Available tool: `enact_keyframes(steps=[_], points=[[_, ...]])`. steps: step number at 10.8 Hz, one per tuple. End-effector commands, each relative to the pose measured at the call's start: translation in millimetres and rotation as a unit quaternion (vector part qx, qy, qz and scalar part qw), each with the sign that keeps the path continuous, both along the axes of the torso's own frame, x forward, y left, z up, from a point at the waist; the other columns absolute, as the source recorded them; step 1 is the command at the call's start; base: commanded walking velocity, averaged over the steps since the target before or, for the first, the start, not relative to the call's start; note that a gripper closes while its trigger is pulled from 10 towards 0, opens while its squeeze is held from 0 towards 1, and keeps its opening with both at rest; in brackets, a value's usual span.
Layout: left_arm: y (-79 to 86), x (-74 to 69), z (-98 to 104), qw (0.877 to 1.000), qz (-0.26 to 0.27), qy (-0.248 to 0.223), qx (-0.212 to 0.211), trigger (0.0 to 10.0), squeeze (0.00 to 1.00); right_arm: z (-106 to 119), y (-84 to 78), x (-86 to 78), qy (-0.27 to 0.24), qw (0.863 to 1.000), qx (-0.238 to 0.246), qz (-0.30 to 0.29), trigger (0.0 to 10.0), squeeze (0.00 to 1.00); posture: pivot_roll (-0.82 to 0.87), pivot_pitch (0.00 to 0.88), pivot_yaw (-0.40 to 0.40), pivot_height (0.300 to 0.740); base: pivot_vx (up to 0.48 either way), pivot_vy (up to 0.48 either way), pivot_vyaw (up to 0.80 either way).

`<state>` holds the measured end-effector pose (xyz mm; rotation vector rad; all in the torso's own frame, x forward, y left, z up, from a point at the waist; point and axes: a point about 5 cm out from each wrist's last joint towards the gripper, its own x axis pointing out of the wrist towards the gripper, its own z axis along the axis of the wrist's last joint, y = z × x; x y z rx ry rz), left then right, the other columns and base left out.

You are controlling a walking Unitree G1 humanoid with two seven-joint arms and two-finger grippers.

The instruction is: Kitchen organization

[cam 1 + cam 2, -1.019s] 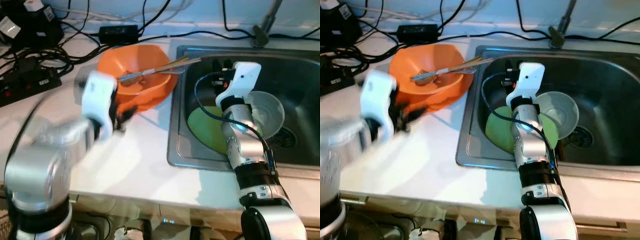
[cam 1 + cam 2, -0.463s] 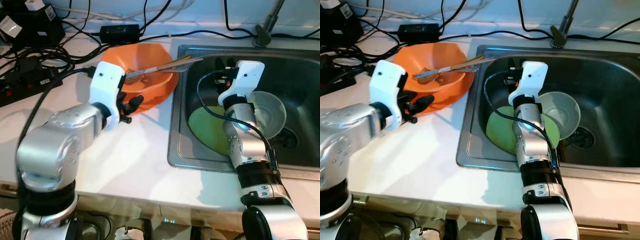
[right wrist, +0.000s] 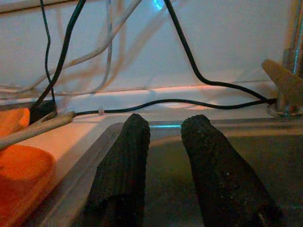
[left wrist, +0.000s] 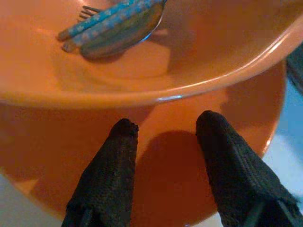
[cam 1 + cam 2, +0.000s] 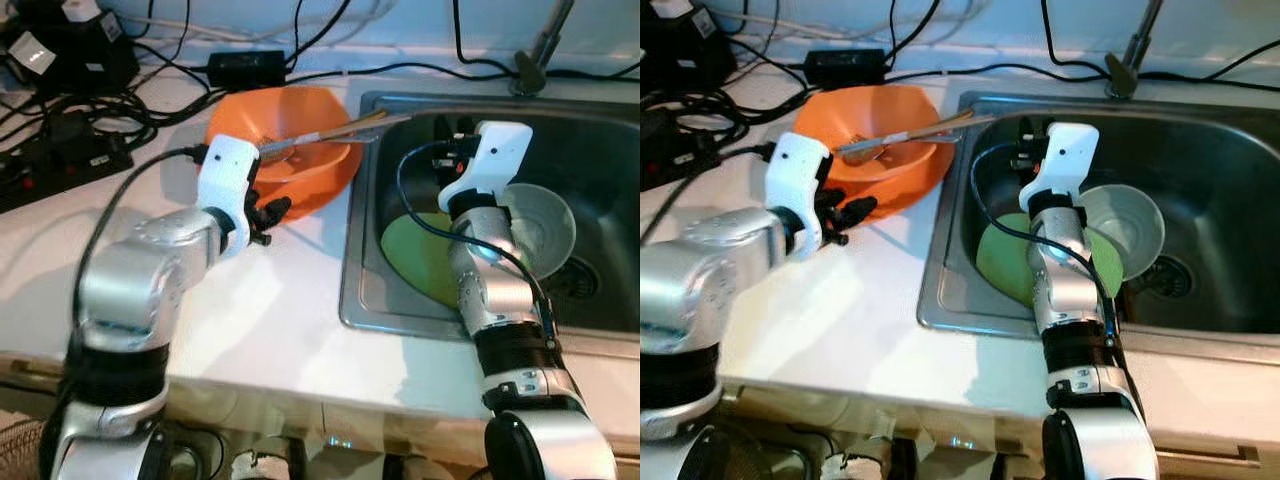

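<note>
Orange bowl [image 5: 300,150] is sitting on the white counter [image 5: 260,310] just left of the steel sink [image 5: 352,300], holding utensils [image 4: 111,26]. Left gripper [image 4: 165,142] is reaching at its near side, fingers spread apart, gripping nothing. Right gripper [image 3: 163,142] is hovering over the sink, fingers slightly parted, empty, above a green plate [image 5: 415,255] and grey bowl [image 5: 545,225].

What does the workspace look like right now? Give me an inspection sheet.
Surface: white counter with steel sink.
Job's things: orange bowl on an orange plate, cutlery inside it, handles reaching over the sink edge; green plate and grey bowl in the sink.
Clutter: power strip, adapter.
Grippers: left gripper open at the orange bowl's near rim; right gripper open over the sink.
Cables: black tangle on the counter.
Surroundings: faucet base, pale wall.
</note>
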<state>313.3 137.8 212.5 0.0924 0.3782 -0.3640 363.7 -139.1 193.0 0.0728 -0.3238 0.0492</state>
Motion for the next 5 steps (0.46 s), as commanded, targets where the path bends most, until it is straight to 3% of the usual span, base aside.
enact_keyframes(steps=[1,3,5], points=[[-1.5,2.5,-2.3,1.0,0.001,0.006,0.004,10.0,0.0,-3.2,2.2,-0.8,0.001,1.0,0.006,0.0,10.0,0.0,0.15,0.116,0.093,0.74,0.0,0.0,0.0],[0.6,-3.2,-13.8,0.998,-0.028,0.049,-0.007,10.0,0.0,-2.7,2.0,-1.1,0.0,1.0,0.008,0.0,10.0,0.0,0.16,0.118,0.099,0.74,0.0,0.0,0.0],[11.5,-22.5,-21.0,0.995,-0.05,0.086,-0.009,10.0,0.0,-3.1,0.3,-1.2,0.0,1.0,0.009,-0.002,10.0,0.0,0.17,0.126,0.104,0.74,0.0,0.0,0.0]])
